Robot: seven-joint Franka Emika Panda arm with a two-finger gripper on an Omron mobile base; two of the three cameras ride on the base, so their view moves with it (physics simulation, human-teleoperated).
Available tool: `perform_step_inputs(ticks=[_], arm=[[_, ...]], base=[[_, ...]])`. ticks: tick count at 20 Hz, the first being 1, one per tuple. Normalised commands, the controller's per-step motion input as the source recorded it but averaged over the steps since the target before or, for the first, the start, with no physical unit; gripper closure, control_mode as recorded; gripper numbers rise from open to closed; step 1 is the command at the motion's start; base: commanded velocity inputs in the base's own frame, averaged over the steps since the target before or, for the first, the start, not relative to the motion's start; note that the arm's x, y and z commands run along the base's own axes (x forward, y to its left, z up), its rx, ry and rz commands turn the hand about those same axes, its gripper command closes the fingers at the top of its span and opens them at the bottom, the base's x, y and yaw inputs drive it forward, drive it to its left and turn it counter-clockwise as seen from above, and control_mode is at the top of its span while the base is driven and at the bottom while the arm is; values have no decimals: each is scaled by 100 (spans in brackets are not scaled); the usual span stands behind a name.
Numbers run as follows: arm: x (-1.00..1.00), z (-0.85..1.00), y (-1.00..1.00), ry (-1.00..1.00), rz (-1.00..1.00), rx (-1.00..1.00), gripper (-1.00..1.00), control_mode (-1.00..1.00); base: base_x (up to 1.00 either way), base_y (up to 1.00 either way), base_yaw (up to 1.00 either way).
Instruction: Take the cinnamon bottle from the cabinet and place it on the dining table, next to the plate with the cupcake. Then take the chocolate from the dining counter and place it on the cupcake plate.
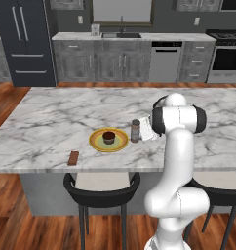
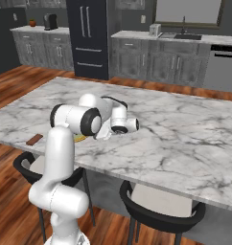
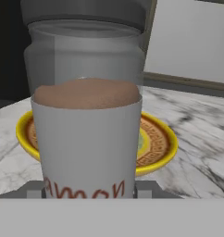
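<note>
dining table [image 1: 51, 117], plate [image 1: 96, 142], cinnamon bottle [image 1: 135, 131], chocolate [image 1: 73, 157]

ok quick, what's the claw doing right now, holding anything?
Claw: closed on the cinnamon bottle, upright beside the plate.

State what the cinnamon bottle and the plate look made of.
Cinnamon bottle: probably clear glass or plastic, since brown powder shows through its upper wall; pale label wrap, dark grey cap. Plate: likely glazed ceramic, with a smooth yellow rim and patterned band.
</note>
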Motion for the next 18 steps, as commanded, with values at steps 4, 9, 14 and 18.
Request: perform_step_inputs(ticks=[4,9,14,18], arm=[[27,-22,0,0,0,0,100,-100],[17,-25,0,-3,1,0,100,-100],[1,-32,0,-8,1,0,100,-100],[1,-27,0,-5,0,0,-100,-100]], base=[[0,0,0],[0,0,0],[0,0,0],[0,0,0]])
